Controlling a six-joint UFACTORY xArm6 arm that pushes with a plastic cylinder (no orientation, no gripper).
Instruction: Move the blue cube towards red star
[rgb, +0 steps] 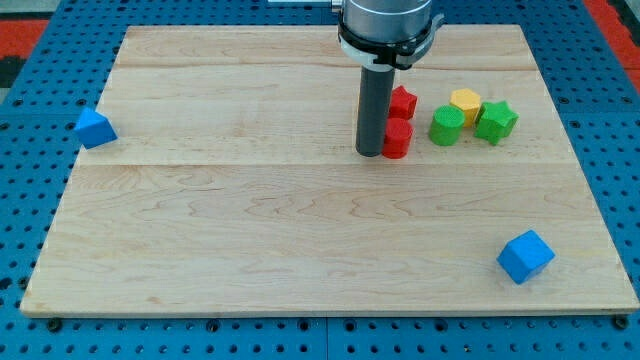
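The blue cube lies near the view's bottom right corner of the wooden board. The red star sits right of the rod at the upper middle, partly hidden by it. A small red cylinder-like block stands just below the star. My tip rests on the board, touching the left side of the red cylinder-like block. The tip is far up and to the left of the blue cube.
A green cylinder, a yellow block and a green star cluster right of the red blocks. A second blue block lies on the board's left edge.
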